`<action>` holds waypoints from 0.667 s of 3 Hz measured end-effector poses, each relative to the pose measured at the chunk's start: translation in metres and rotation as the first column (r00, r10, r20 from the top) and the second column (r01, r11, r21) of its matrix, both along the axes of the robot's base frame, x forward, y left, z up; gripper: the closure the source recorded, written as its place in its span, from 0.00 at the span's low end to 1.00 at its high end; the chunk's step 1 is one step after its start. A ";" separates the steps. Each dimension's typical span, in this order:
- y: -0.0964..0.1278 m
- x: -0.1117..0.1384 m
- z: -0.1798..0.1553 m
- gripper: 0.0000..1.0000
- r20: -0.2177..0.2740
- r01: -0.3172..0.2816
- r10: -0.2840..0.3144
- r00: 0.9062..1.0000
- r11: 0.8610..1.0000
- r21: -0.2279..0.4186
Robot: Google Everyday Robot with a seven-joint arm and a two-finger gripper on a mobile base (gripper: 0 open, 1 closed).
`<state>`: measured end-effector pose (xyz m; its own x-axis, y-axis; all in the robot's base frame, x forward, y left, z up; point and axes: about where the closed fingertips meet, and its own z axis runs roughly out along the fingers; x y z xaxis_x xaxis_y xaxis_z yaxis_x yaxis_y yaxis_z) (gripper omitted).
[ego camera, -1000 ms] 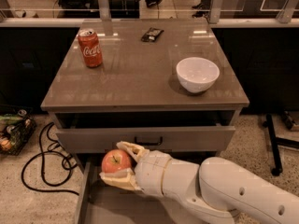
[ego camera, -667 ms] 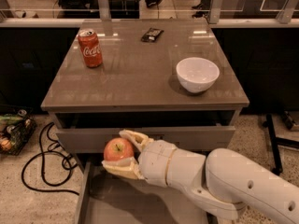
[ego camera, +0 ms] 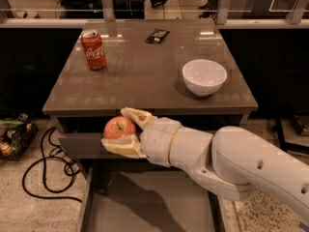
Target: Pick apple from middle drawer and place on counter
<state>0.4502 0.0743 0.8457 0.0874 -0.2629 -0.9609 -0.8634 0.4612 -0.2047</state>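
The gripper [ego camera: 121, 130] holds the apple [ego camera: 119, 127] pinched between its two fingers, one above and one below. It hangs over the open middle drawer [ego camera: 149, 202], in front of the closed drawer front [ego camera: 79, 145] and just under the front edge of the worktop [ego camera: 145, 81]. The main risk is that edge: if the arm pushes forward before rising enough, the apple or the upper finger could strike the lip and the fruit would be knocked loose. A round, smooth apple held at only two spots could also slip, dropping back into the drawer or onto the floor. On the glossy worktop it may roll once released, so it needs a low, gentle set-down. The free area between the can [ego camera: 93, 50] and the bowl [ego camera: 204, 76] looks safest; drifting sideways could bump either one.
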 end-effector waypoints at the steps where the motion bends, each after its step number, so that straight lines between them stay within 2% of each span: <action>1: 0.019 0.038 0.044 1.00 -0.009 0.043 -0.043 0.999 0.998 -0.044; 2: 0.019 0.038 0.044 1.00 -0.009 0.043 -0.043 0.999 0.998 -0.044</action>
<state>0.4883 0.0930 0.8895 0.0657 -0.3080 -0.9491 -0.8448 0.4890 -0.2172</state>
